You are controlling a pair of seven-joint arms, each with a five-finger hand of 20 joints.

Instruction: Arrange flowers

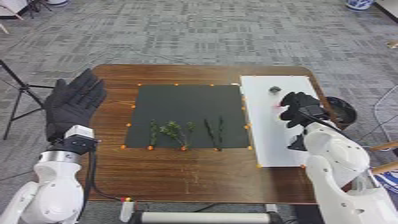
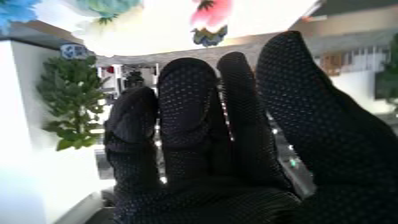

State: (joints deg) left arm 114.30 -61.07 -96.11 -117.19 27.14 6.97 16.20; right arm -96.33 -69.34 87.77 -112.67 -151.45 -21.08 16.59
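The right hand (image 1: pixel 304 106), fingers loosely extended, is over a white board (image 1: pixel 277 149) on the brown wooden table (image 1: pixel 200 182). Just outward of it is a round black bin (image 1: pixel 343 106), its contents unclear. Beyond its fingertips are pink (image 2: pixel 213 11), light-blue (image 2: pixel 16 16) and teal (image 2: pixel 108 6) flower heads. Inward, toward the open left hand (image 1: pixel 71 106), green stems (image 1: pixel 173 131) lie on a dark mat (image 1: pixel 182 105); a black tripod (image 1: pixel 24 87) stands outward of the left hand.
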